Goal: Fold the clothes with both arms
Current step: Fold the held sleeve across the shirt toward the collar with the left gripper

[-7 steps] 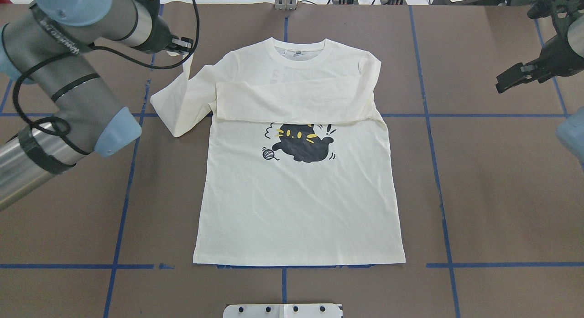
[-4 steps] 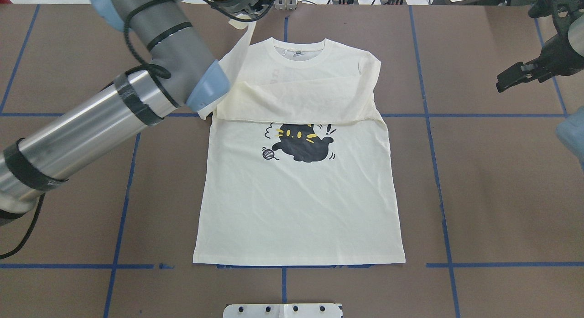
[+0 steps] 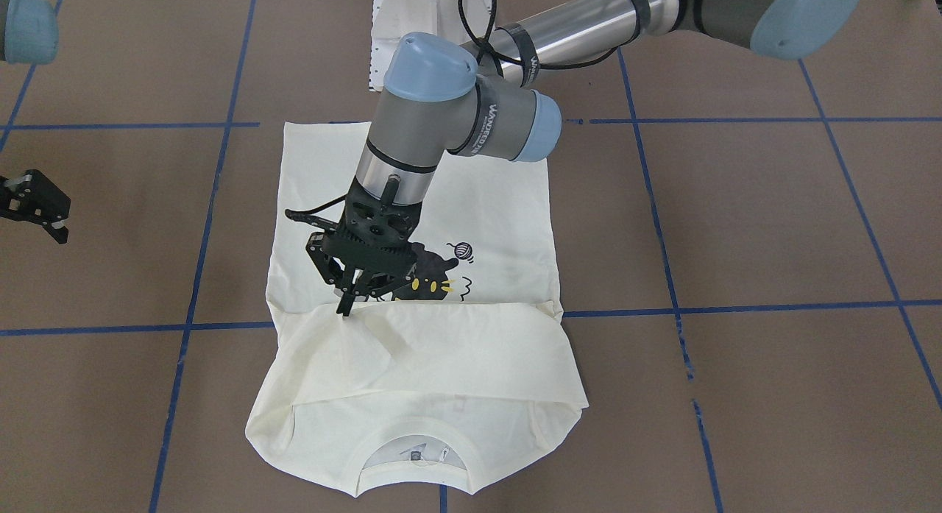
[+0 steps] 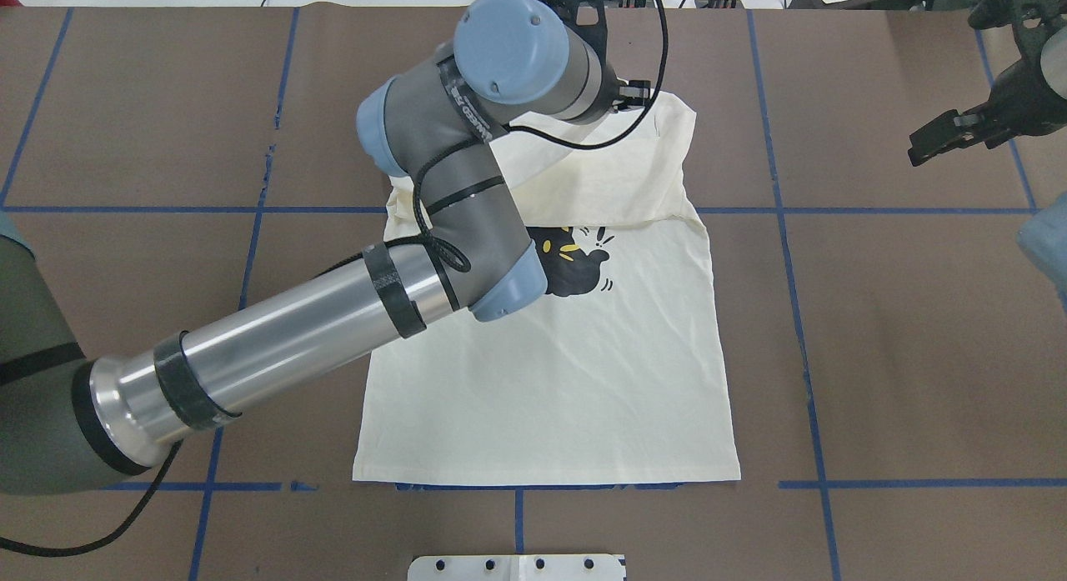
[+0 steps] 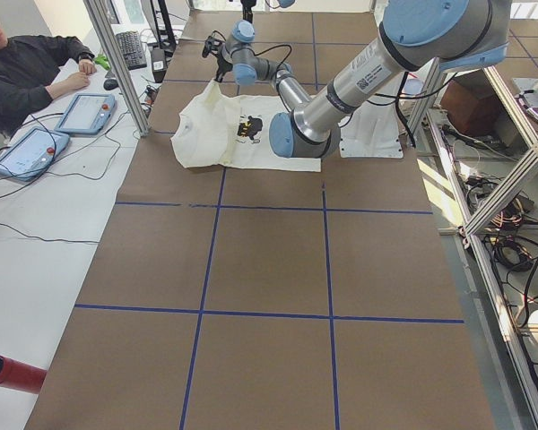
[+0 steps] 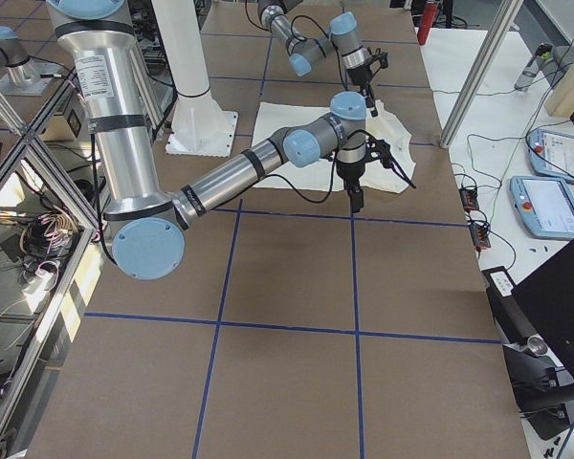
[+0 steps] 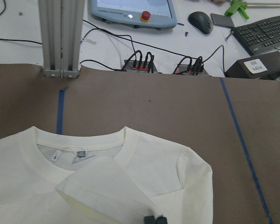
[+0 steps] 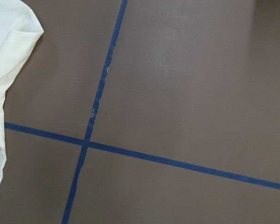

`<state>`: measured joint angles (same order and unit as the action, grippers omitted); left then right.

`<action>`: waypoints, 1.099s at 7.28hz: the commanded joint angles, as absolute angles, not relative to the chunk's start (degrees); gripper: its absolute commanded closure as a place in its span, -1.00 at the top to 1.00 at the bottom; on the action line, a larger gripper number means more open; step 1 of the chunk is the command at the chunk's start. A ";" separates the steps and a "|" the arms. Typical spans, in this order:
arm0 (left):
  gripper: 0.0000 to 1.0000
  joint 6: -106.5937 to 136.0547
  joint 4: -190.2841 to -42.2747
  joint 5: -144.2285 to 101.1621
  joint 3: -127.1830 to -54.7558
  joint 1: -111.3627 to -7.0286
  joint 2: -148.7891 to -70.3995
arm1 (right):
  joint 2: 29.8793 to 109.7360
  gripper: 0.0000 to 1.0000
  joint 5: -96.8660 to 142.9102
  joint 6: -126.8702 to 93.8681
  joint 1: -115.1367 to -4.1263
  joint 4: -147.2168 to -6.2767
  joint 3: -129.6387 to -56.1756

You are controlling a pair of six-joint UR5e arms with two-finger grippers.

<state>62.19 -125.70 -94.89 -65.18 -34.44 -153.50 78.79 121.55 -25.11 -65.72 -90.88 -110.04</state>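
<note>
One T-shirt (image 4: 583,381); one sleeve (image 3: 412,344) pinched by left gripper (image 3: 345,307), right gripper (image 4: 921,146) aside

Shirt (image 4: 583,381) was cream | cat print (image 4: 577,272) black, yellow marks | table (image 4: 909,339) brown, gridded with blue tape (image 4: 875,210) | left arm (image 4: 283,348) grey and silver, caps (image 4: 508,31) light blue | left gripper (image 3: 346,310) black

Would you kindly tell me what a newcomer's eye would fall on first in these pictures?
The large grey-and-silver left arm catches the eye first, stretching diagonally across the brown table over the cream T-shirt with its black cat print. Its hand pinches a sleeve folded across the chest. The right hand hangs apart near the table's far right corner.
</note>
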 commanded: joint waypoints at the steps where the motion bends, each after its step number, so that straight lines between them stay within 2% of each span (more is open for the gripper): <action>1: -1.00 60.82 -128.05 -91.15 -63.29 -30.59 -153.54 | 78.66 1.00 121.55 -25.14 -65.74 -90.88 -110.04; 2: -0.18 61.08 -131.19 -91.23 -63.19 -30.67 -153.46 | 78.31 1.00 121.55 -25.22 -65.66 -90.88 -110.04; 3: 0.99 62.22 -132.35 -91.23 -63.19 -30.67 -152.93 | 78.22 1.00 121.47 -25.31 -65.65 -90.88 -109.78; 5: 1.00 61.44 -130.62 -95.67 -63.81 -32.59 -152.49 | 77.96 1.00 121.29 -25.31 -64.96 -85.64 -108.64; 6: 1.00 59.61 -126.26 -102.85 -67.03 -35.57 -149.53 | 76.57 1.00 121.12 -25.57 -63.73 -80.65 -106.37; 8: 1.00 49.71 -114.32 -105.73 -81.05 -39.80 -139.62 | 73.23 1.00 121.03 -30.64 -60.31 -79.19 -105.21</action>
<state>55.24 -121.46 -103.82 -73.18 -37.27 -145.14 75.35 121.12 -27.70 -62.33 -80.40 -105.96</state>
